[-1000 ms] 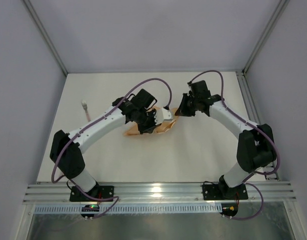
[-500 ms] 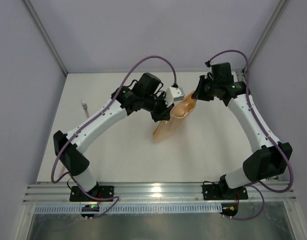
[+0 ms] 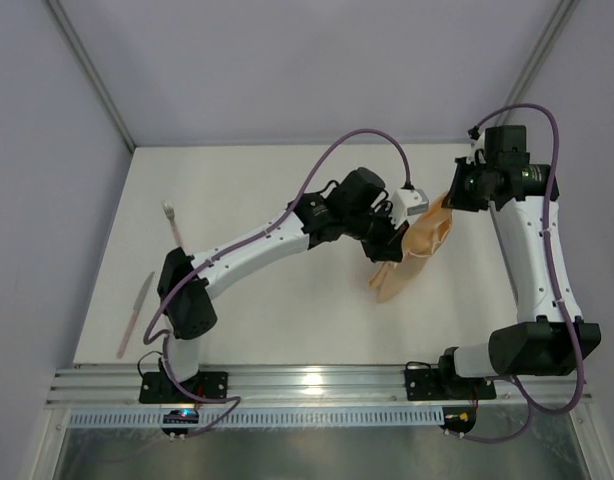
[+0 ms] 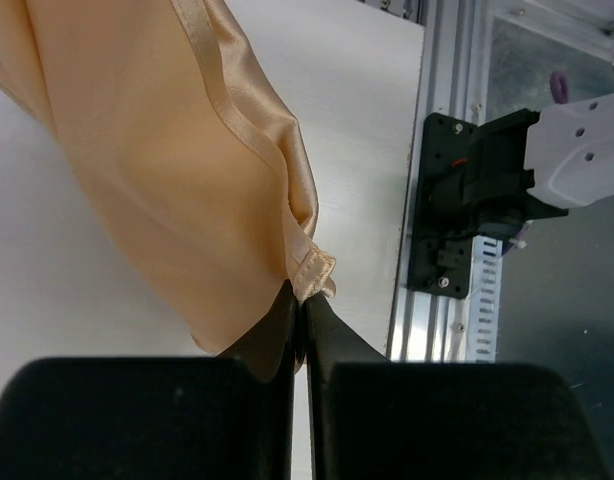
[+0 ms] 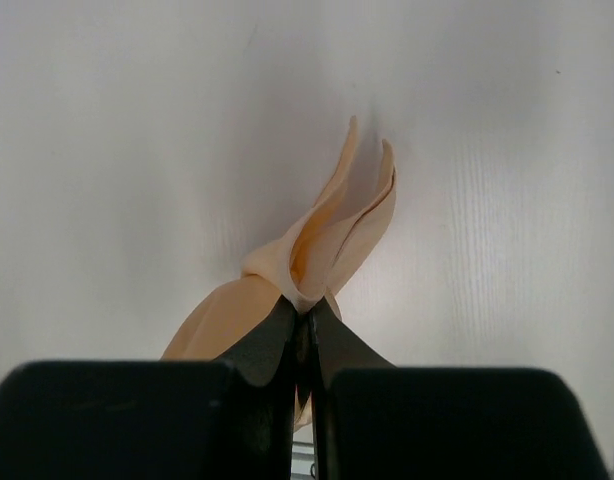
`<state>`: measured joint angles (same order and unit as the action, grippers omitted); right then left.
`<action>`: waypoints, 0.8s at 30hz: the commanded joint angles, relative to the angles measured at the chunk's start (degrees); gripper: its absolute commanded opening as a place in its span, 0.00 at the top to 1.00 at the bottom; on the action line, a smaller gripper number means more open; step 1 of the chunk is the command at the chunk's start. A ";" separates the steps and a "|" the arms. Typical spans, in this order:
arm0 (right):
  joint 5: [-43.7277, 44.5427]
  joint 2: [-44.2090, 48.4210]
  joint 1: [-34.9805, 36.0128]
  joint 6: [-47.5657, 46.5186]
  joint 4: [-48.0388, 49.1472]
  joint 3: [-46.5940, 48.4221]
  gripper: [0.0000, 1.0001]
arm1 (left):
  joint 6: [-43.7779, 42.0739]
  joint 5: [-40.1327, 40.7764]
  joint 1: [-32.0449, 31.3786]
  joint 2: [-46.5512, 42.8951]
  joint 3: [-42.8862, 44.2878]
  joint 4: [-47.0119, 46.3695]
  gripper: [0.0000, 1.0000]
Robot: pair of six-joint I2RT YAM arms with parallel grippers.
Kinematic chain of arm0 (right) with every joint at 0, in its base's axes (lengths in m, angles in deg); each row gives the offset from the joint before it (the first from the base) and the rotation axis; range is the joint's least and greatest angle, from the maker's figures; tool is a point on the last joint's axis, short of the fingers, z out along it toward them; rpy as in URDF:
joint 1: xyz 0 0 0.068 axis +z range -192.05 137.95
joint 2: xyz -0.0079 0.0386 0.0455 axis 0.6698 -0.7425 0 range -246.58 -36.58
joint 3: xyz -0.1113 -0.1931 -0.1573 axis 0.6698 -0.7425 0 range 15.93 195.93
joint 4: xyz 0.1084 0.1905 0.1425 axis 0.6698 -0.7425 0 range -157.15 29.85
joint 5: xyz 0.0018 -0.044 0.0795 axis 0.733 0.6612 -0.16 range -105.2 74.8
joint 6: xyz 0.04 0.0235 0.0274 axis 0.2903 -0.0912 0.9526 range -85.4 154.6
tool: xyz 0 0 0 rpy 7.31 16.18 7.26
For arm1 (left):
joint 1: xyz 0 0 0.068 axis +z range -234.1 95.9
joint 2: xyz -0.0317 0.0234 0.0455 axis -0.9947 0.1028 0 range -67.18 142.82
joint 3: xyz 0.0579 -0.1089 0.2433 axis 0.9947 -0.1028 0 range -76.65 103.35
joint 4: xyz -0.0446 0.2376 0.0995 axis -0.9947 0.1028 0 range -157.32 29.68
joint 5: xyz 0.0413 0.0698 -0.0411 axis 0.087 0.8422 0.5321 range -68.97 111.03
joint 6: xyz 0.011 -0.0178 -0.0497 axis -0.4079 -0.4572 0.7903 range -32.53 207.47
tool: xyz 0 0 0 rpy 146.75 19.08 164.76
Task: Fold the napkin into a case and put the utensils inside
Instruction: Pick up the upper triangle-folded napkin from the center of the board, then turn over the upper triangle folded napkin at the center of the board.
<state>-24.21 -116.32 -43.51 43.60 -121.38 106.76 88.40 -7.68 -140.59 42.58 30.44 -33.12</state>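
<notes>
Folding looks barely begun: the napkin [image 3: 415, 255] hangs bunched over the bench's [image 3: 287, 310] right half, one edge clamped in the closed left gripper [image 4: 302, 312], another in the closed right gripper [image 5: 305, 318]. Utensils [image 3: 135, 315] lie unloaded along the left edge.

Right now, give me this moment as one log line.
left gripper: shut on napkin | right gripper: shut on napkin | napkin: bunched, hanging between both | utensils: far left, not held
</notes>
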 commanded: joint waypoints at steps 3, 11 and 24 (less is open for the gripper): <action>5.93 2.14 -2.94 -4.16 -5.65 6.02 0.97 | 10.04 -1.17 -2.66 2.56 4.09 -12.99 1.00; 16.48 2.05 -4.08 -5.04 -8.90 7.96 0.97 | 20.86 -1.26 -4.86 7.66 4.97 -25.04 1.00; 16.93 -2.96 -4.17 -4.60 -9.70 10.16 0.97 | 33.16 -0.56 -3.46 11.89 -0.47 -42.01 1.00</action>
<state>-7.91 -117.79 -47.44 39.38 -130.89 114.98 117.47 -8.01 -144.88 54.60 30.99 -66.30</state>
